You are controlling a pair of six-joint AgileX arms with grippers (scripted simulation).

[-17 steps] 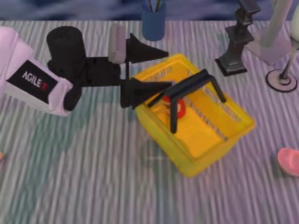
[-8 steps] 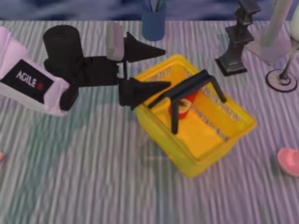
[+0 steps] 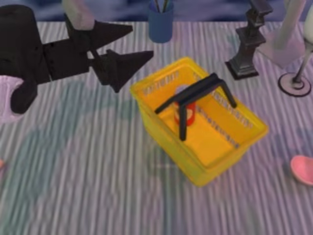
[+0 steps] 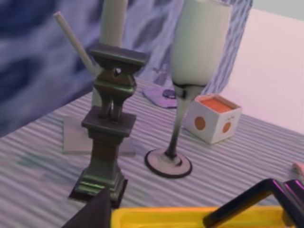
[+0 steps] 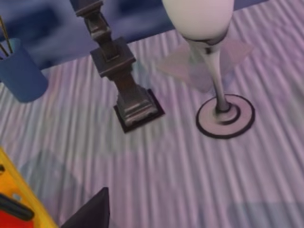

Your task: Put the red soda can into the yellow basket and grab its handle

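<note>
Presently the red soda can [image 3: 187,111] stands inside the yellow basket [image 3: 244,139]; left gripper [image 3: 134,46] gapes empty near the table's far-left corner, the handle [image 3: 195,93] ungrasped.

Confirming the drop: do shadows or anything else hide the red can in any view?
Top view: black bar handle crosses the small red soda can in the translucent yellow basket; shadows fall on the striped table. Left wrist view: can unseen. Right wrist view: red sliver.

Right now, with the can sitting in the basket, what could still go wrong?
The handle stands raised right above the red soda can, so a grab could bump the can over. The yellow basket sits askew and may slide if pulled. The left gripper, open, has lifted away to the left. The candlestick stand is close by.
</note>
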